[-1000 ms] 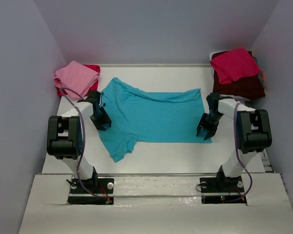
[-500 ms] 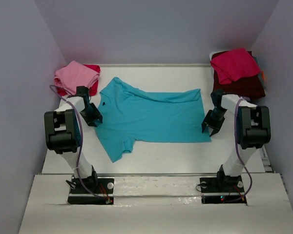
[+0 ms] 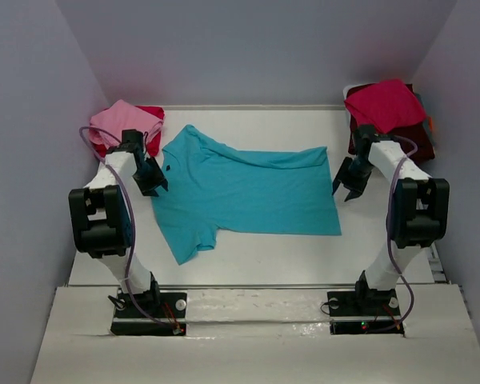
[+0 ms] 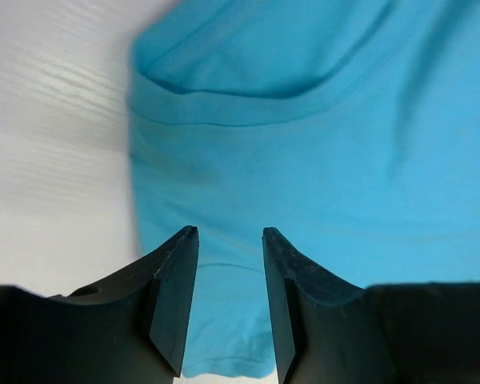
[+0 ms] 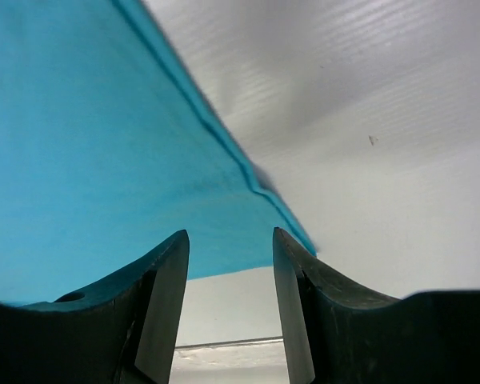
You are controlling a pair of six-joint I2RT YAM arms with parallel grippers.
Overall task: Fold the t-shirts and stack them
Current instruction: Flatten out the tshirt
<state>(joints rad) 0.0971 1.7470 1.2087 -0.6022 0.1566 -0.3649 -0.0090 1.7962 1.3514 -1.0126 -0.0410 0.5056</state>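
Observation:
A turquoise t-shirt lies spread flat on the white table, collar to the left and hem to the right. My left gripper hovers at its collar-side edge, open and holding nothing. In the left wrist view the left gripper stands above turquoise cloth, with the collar band ahead. My right gripper is open just off the hem edge. In the right wrist view the right gripper frames the hem corner and bare table. Folded pink t-shirt lies on a red one.
A crimson t-shirt sits on a dark maroon one at the back right corner. Grey walls close in the table on the left, right and far sides. The table's near edge runs in front of both arm bases.
Both grippers have moved toward the far side, each along its end of the turquoise shirt, and a little outward. The jaws stayed open. The shirt lies almost as before.

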